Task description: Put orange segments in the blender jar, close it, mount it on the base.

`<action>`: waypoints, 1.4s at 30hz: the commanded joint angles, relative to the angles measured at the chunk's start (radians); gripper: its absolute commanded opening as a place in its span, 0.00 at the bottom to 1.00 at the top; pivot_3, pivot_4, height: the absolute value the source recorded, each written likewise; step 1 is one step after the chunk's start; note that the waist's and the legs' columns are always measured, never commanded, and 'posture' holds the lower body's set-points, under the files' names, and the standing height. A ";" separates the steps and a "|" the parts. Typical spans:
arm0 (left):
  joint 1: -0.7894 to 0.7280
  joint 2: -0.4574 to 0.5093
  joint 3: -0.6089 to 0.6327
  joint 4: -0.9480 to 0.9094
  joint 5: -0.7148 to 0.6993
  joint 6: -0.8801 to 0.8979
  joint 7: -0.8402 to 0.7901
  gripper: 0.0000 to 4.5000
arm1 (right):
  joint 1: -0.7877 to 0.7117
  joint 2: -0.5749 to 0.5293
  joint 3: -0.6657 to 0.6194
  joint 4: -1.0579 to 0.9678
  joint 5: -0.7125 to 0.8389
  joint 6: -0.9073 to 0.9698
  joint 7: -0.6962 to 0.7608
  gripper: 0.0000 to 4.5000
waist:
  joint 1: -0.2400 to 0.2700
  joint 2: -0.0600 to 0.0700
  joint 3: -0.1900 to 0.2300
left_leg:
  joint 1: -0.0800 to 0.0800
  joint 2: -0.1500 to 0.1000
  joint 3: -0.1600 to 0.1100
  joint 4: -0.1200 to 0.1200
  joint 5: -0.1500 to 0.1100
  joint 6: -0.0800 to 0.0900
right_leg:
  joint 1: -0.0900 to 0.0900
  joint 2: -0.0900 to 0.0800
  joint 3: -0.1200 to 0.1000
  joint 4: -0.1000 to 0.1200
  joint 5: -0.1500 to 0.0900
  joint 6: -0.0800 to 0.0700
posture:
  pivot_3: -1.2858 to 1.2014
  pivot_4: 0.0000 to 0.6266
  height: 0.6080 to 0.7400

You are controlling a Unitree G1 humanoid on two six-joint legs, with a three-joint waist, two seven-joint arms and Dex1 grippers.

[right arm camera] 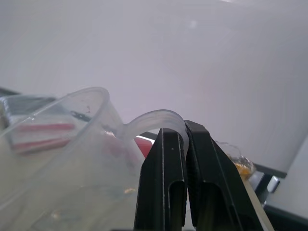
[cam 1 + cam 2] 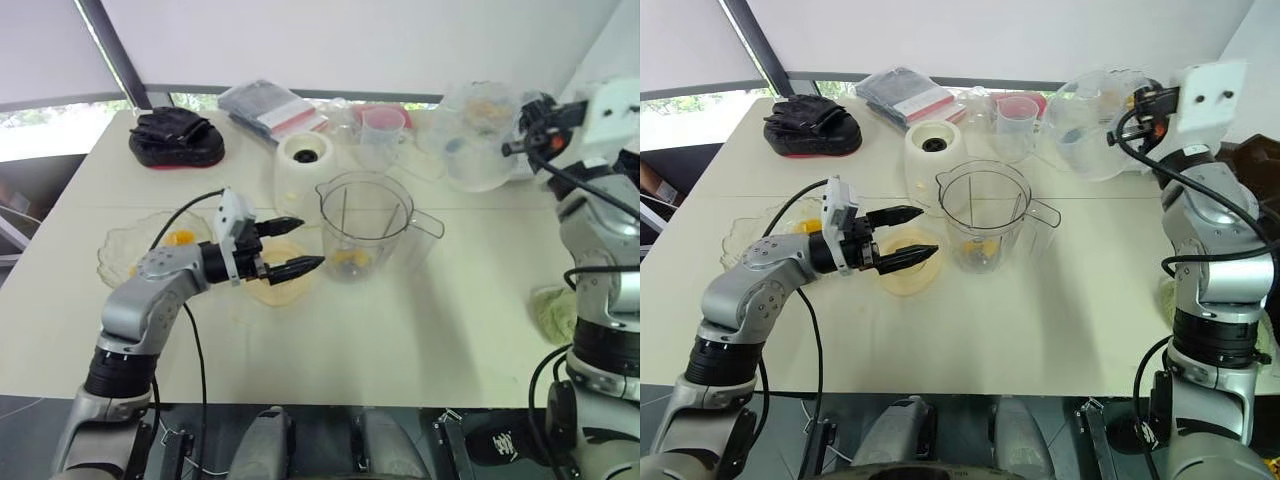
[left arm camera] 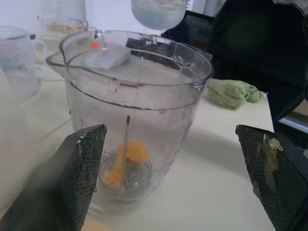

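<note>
From the left eye view: finds the jar (image 2: 362,225) upright in the middle of the bench (image 2: 400,340), open-topped, orange pieces (image 2: 348,262) at its bottom, the white base (image 2: 305,158) just behind it to the left. Puts the left gripper (image 2: 308,243) just beside the jar, jaws released and empty, above a yellow dish (image 2: 270,293); farther left, a glass plate (image 2: 125,255) with more segments (image 2: 180,237). Shows the right gripper (image 2: 522,128) raised at the far right, at a clear cup (image 2: 478,140). From the left wrist view: looks between spread fingers (image 3: 82,168) at the jar, a green cloth (image 3: 233,92) beyond. From the right wrist view: catches jaws clenched on the clear cup's handle.
</note>
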 commanded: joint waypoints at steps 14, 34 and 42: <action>-0.015 -0.034 0.019 -0.002 -0.004 -0.076 0.040 1.00 | -0.034 -0.110 0.116 -0.107 -0.139 -0.152 0.183 0.00 | 0.000 0.000 0.000 | 0.000 0.000 0.000 0.000 0.000 0.000 | 0.000 0.000 0.000 0.000 0.000 0.000 | 0.52 0.24 1.00; -0.025 -0.041 0.004 0.016 0.006 -0.092 0.036 1.00 | 0.014 -0.110 0.158 -0.096 -0.286 -0.282 0.265 0.00 | 0.001 0.000 0.000 | 0.000 0.000 0.000 0.000 0.000 -0.001 | 0.000 0.000 0.000 -0.001 0.000 0.000 | 0.52 0.24 1.00; -0.022 -0.038 0.008 0.017 0.004 -0.092 0.037 1.00 | 0.019 -0.070 0.136 -0.090 -0.275 -0.255 0.249 0.00 | 0.001 0.000 0.000 | 0.000 0.000 0.000 0.000 0.001 -0.001 | 0.000 0.000 0.000 -0.001 0.000 0.000 | 0.52 0.24 1.00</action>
